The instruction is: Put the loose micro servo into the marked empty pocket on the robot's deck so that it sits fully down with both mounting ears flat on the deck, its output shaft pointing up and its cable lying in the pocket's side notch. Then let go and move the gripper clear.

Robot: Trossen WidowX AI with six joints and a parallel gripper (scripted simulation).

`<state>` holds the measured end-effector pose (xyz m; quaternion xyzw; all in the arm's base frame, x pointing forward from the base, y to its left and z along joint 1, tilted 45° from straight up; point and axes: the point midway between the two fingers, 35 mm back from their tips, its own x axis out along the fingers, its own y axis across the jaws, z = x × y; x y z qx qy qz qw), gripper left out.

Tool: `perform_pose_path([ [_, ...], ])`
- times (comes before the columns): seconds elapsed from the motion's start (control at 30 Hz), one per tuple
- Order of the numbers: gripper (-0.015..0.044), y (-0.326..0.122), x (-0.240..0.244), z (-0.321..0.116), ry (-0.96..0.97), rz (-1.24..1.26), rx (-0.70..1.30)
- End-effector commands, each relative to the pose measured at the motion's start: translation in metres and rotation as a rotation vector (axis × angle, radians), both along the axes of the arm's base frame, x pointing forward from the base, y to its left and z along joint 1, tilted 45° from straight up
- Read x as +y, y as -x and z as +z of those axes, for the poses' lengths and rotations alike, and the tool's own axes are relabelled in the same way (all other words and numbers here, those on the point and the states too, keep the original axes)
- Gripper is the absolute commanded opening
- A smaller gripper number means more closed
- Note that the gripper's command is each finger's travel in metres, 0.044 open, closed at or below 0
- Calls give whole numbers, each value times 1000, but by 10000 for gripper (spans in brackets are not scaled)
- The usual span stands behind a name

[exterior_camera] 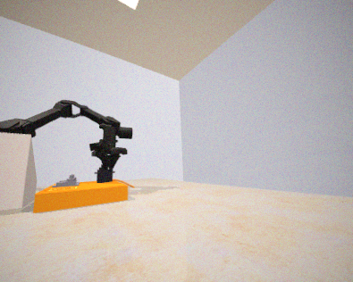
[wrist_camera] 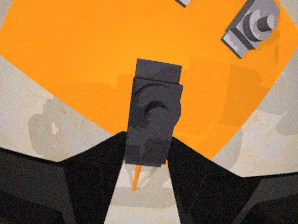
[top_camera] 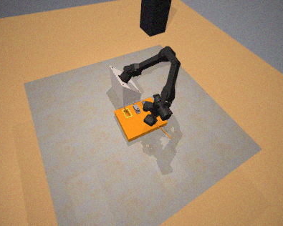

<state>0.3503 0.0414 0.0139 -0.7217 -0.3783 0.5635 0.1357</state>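
Note:
The loose dark grey micro servo (wrist_camera: 150, 95) (exterior_camera: 105, 177) stands on the near end of the orange deck (top_camera: 134, 131) (exterior_camera: 82, 196) (wrist_camera: 75, 40), its round output side facing the wrist camera. Its orange cable (top_camera: 165, 132) (wrist_camera: 136, 179) trails past the deck's edge. My gripper (wrist_camera: 147, 139) is shut on the servo, one black finger against each long side. In the top view the arm hides the servo. The marked pocket (top_camera: 127, 113) is empty, at the deck's far end from my gripper. It is out of the wrist view.
A lighter grey servo (top_camera: 136, 109) (exterior_camera: 71, 180) (wrist_camera: 260, 22) sits in the deck between my gripper and the pocket. Another shows only partly beside my gripper. A tall pale block (top_camera: 128, 94) (exterior_camera: 8, 170) stands close behind the deck. A black column (top_camera: 155, 18) stands farther back.

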Motion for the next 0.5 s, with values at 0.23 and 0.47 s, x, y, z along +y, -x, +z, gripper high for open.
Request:
perform_pose_path([
  [0.23, 0, 9, -20, 20, -3, -3, 4],
  [0.47, 0, 11, -20, 21, -3, -3, 4],
])
